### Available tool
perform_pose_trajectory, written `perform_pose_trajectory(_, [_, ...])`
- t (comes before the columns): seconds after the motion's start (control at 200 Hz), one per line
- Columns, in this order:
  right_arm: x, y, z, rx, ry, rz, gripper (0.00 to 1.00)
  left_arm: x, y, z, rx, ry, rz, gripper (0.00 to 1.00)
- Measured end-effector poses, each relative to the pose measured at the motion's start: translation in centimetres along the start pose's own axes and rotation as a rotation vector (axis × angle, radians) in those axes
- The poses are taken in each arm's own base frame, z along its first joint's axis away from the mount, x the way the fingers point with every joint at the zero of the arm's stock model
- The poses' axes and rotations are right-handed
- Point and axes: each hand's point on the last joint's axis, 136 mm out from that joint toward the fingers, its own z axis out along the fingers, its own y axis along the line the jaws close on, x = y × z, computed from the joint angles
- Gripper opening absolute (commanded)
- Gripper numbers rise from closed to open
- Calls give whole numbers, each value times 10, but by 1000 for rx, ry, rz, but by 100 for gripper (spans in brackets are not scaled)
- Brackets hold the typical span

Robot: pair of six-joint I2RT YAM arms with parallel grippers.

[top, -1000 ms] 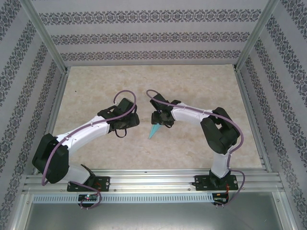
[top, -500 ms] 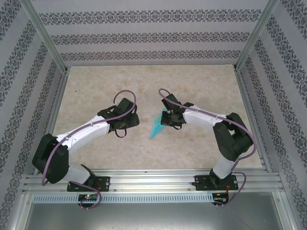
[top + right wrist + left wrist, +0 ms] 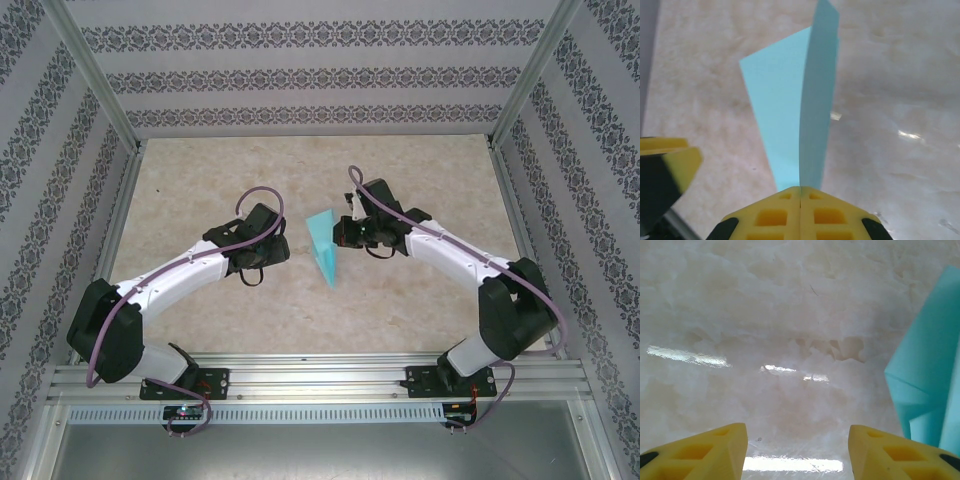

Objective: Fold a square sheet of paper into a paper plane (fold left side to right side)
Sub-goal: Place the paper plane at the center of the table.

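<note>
R claw (image 3: 800, 194) was clamped fully shut on the base of the paper plane (image 3: 790, 110), no gap left at the grip. From there the plane ran away from the claw as light turquoise paper in 2 layers: one wide triangular flap, and one narrow flap seen nearly edge-on along a centre crease. From above it read as a narrow dart, pointed end toward the arms' bases, sitting btwn the 2 claws over the middle of the pale marbled worktop (image 3: 420, 180). Couldn't tell if the tip touched the surface. L claw (image 3: 795, 452) was part open w/ nothing in it, just beside the plane, whose edge showed at the right of its wrist view. Count: 1 plane, 2 claws.
</note>
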Motion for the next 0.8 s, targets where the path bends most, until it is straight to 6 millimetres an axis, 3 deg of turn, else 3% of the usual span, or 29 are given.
perform_pose_trajectory(0.1, [-3,10,-4,-63,7,-22,0,0,1,0,-7,-2,1,57])
perform_pose_trajectory(0.185, [-4,7,-2,-92,23,-20,0,0,3,0,-14,-4,1,57])
perform_pose_trajectory(0.255, [-3,-5,8,-96,47,-12,0,0,4,0,-21,-4,2,57])
perform_pose_trajectory(0.365, [11,-43,32,-65,118,35,0,1,7,0,-31,-3,3,57])
perform_pose_trajectory(0.46, [23,-78,44,-18,175,86,13,1,8,0,-36,-1,4,57])
perform_pose_trajectory(0.58, [26,-105,37,70,189,84,32,-1,8,-2,-37,-10,3,58])
perform_pose_trajectory(0.674, [24,-107,25,129,181,44,40,-3,10,-5,-41,-23,3,60])
perform_pose_trajectory(0.804, [20,-89,4,168,147,-26,49,-7,11,-11,-42,-48,2,67])
